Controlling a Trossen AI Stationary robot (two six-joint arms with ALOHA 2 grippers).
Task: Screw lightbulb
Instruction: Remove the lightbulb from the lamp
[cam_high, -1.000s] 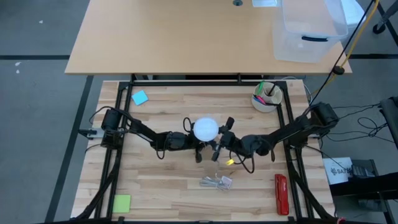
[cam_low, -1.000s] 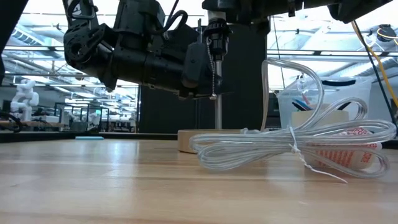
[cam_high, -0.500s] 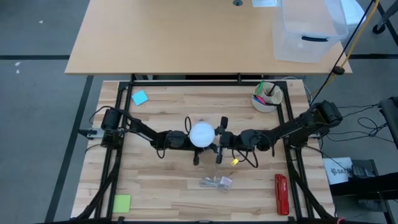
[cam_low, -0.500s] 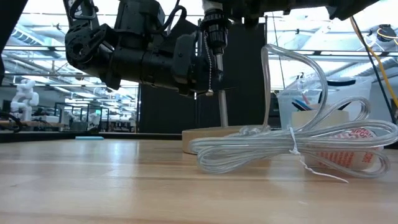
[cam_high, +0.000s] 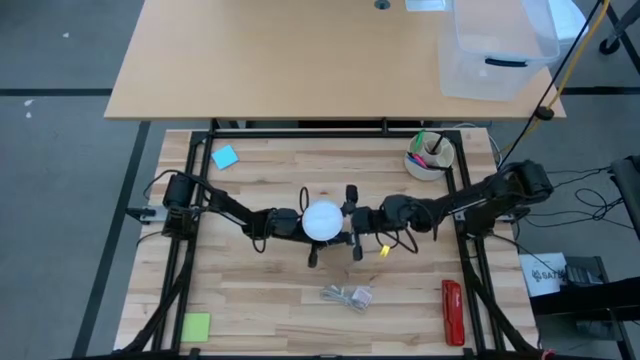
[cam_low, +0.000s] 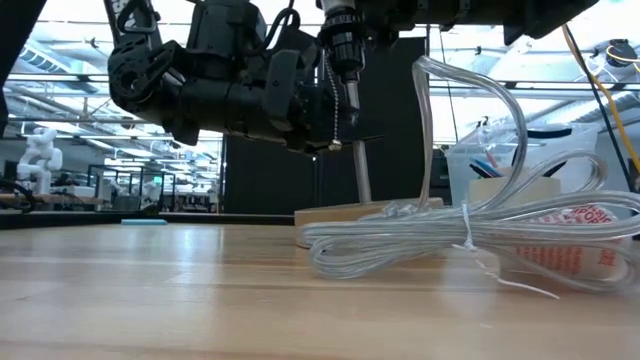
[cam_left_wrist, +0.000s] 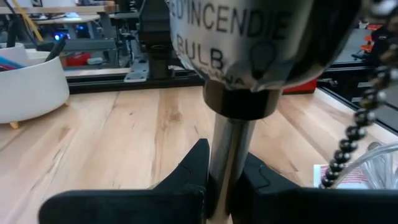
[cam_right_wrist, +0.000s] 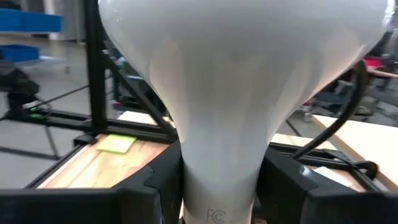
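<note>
The white lightbulb (cam_high: 323, 219) stands globe up over the black socket (cam_low: 340, 40) of a small lamp at mid-table. The lamp has a thin metal stem (cam_low: 358, 170), a bead pull chain (cam_low: 335, 100) and a round wooden base (cam_low: 345, 213) that sits on the table. My left gripper (cam_left_wrist: 227, 186) reaches in from the left and is shut on the stem. My right gripper (cam_right_wrist: 217, 193) reaches in from the right and is shut on the bulb (cam_right_wrist: 236, 74). The bulb's screw base is hidden. My left gripper pinches the lamp's metal stem (cam_left_wrist: 225, 149) just below the socket between its two fingers (cam_left_wrist: 193, 180). The fingers come level from the table's left and lie across the upright stem. My right gripper pinches the bulb's tapering neck (cam_right_wrist: 217, 174) between its two fingers (cam_right_wrist: 155, 193), level from the table's right. The bulb stands upright with its globe above the fingers.
The lamp's clear cord lies bundled (cam_high: 348, 293) in front of the lamp, one loop (cam_low: 470, 110) arching up. A white cup of pens (cam_high: 428, 155) stands far right. A blue note (cam_high: 224, 156), a green note (cam_high: 196, 326) and a red object (cam_high: 452, 310) lie around.
My right gripper has turned, so that it now points straight at the bulb from the right. The bulb and the lamp's top have shifted a little toward the near left. The cord's loop has risen.
</note>
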